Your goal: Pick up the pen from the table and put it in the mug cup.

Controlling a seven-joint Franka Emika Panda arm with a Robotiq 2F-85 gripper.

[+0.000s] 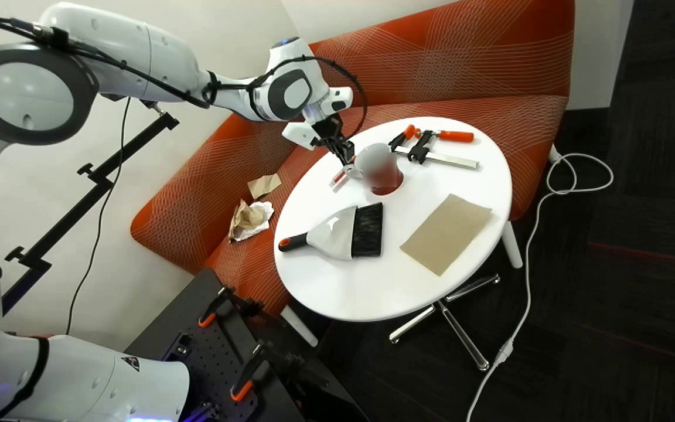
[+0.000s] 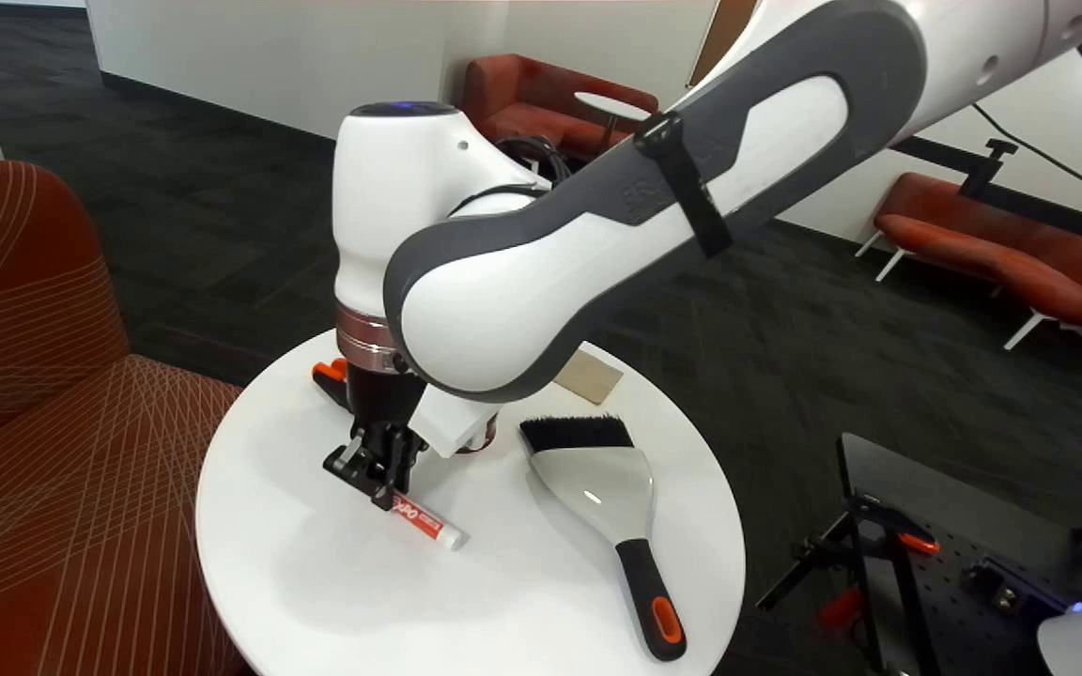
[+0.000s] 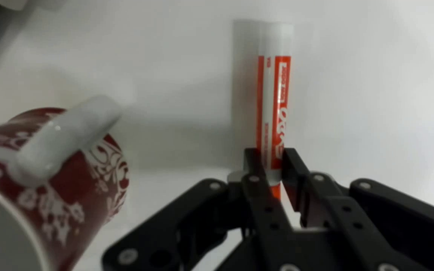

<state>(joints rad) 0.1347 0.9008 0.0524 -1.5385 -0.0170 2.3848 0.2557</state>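
Note:
The pen is a red and white marker (image 3: 275, 94), also visible in both exterior views (image 1: 339, 179) (image 2: 426, 521). My gripper (image 3: 271, 156) is shut on the pen near its red end, with one black finger against each side. The gripper also shows in both exterior views (image 1: 346, 159) (image 2: 391, 496). The pen lies level at or just above the white table (image 1: 337, 296); I cannot tell whether it touches. The reddish-brown mug cup (image 3: 77, 177) stands upright beside the gripper, its pale handle towards the pen. In an exterior view the mug (image 2: 486, 437) is mostly hidden behind the arm.
A grey dustpan with a black brush (image 1: 337, 234) lies near the mug. A bar clamp with orange handles (image 1: 440, 157) lies behind the mug. A tan rectangular pad (image 1: 447, 234) lies on the table. An orange sofa (image 1: 454, 58) stands along the table's far side.

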